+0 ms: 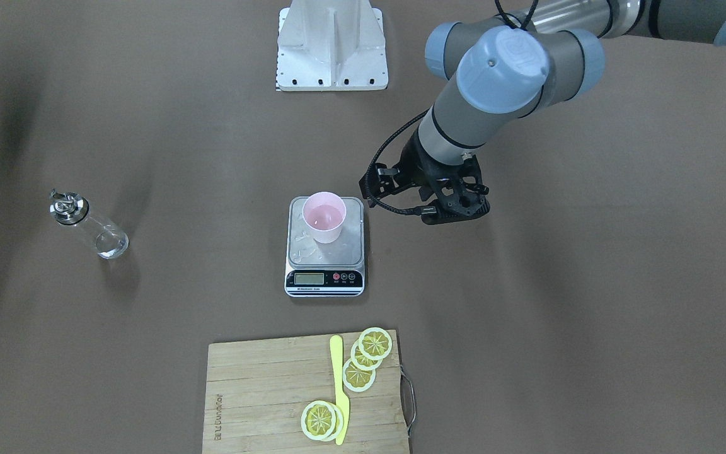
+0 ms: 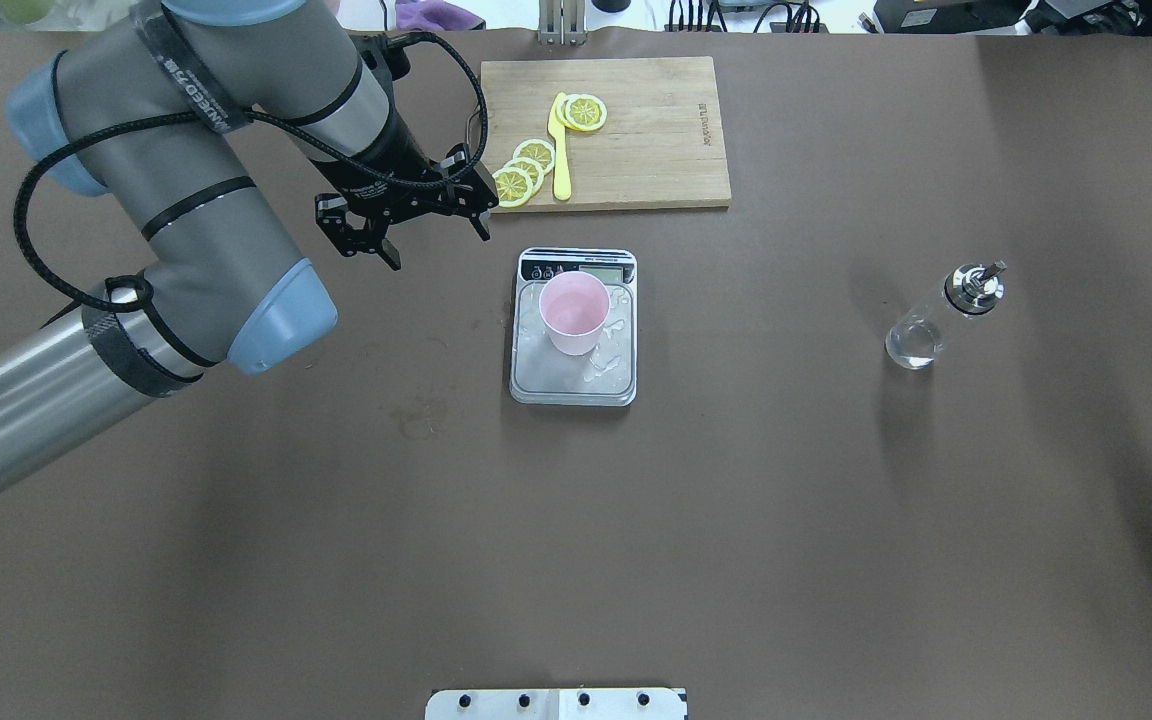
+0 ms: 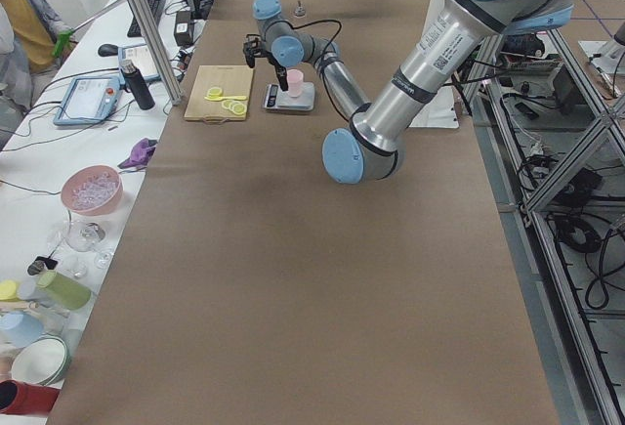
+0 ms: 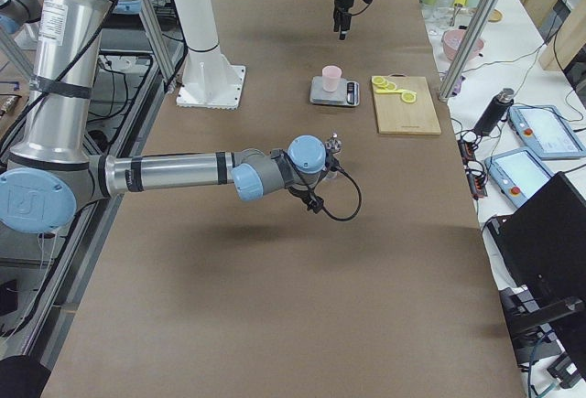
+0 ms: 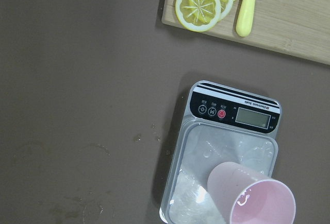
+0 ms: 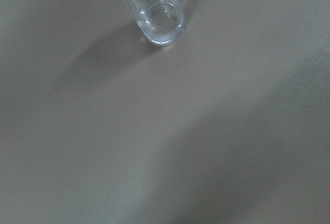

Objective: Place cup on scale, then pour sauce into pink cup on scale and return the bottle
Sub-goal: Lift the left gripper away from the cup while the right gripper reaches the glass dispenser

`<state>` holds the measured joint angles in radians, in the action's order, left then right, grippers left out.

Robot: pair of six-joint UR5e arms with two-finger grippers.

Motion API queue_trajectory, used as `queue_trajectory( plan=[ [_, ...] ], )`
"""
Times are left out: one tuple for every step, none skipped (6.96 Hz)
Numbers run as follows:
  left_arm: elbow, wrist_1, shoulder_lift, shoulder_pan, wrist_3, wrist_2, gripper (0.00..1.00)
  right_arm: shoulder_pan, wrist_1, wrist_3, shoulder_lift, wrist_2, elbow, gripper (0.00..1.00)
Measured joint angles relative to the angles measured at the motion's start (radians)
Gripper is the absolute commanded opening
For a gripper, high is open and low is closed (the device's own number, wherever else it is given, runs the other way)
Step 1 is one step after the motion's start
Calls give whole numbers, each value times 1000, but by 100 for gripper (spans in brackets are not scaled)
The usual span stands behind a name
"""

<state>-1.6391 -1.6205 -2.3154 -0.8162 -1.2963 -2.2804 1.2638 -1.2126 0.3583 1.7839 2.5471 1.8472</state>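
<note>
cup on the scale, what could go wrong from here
1. The cup stands on a wet-smeared scale; a bump from the spout might slide or tip it.
2. The open left claw hangs close beside the scale and could clip the cup.
3. The slim upright bottle may topple when gripped.

The right wrist view's top edge cuts off the bottle (image 6: 153,9) above its base.

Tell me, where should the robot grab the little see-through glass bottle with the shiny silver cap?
Grip the small clear glass bottle around the middle of its round body, coming in level from the side. It stands upright with nothing touching it, and the straight glass wall is probably easier to pinch than the knobbly silver pourer cap.
</note>
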Motion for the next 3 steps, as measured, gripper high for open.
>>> queue_trajectory(
  plan=[
    [-9, 2, 7, -7, 0, -2, 98, -36, 139, -118, -4, -7, -18, 88],
    [-13, 7, 10, -12, 0, -4, 98, -69, 328, -266, -12, -30, -60, 88],
    [-15, 12, 11, -16, 0, -5, 98, -102, 531, -416, -28, -67, -124, 88]
  ],
)
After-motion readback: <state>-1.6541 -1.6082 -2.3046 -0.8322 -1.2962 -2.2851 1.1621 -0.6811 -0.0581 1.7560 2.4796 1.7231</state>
